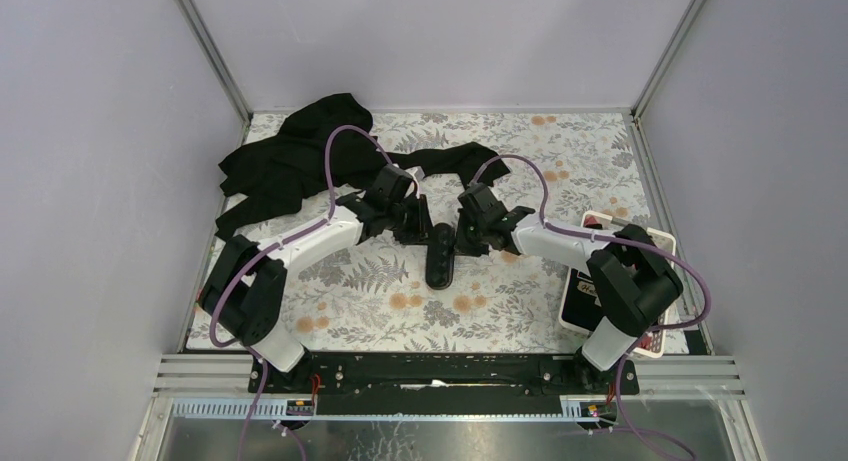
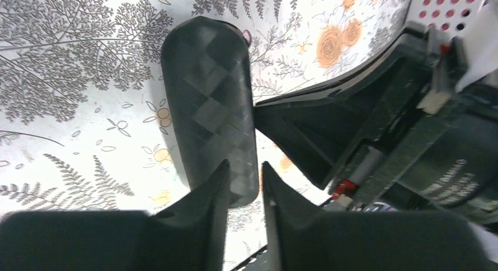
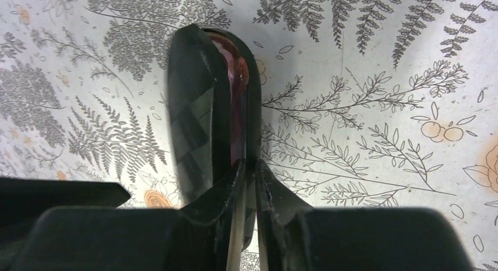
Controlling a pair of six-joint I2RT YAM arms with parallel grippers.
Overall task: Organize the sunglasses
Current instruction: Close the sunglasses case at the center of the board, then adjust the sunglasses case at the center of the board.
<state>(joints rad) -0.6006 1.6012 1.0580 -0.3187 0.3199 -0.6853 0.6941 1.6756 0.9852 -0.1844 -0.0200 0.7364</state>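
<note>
Closing step: black oval hard case [image 3: 194, 106] ajar mid-frame, pink-lensed sunglasses [image 3: 238, 77] inside; right gripper [image 3: 249, 183] pinches its rim, left gripper [image 2: 244, 183] nearly closed; next, probably press shut

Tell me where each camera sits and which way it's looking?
Top external: high behind the arms, looking down at the table; left arm and right arm reach the black case.
Left wrist: on the left arm, looking past the left hand along the case.
Right wrist: on the right arm, looking past the right hand into the case's gap, pink sunglasses inside.
All three show the case.
</note>
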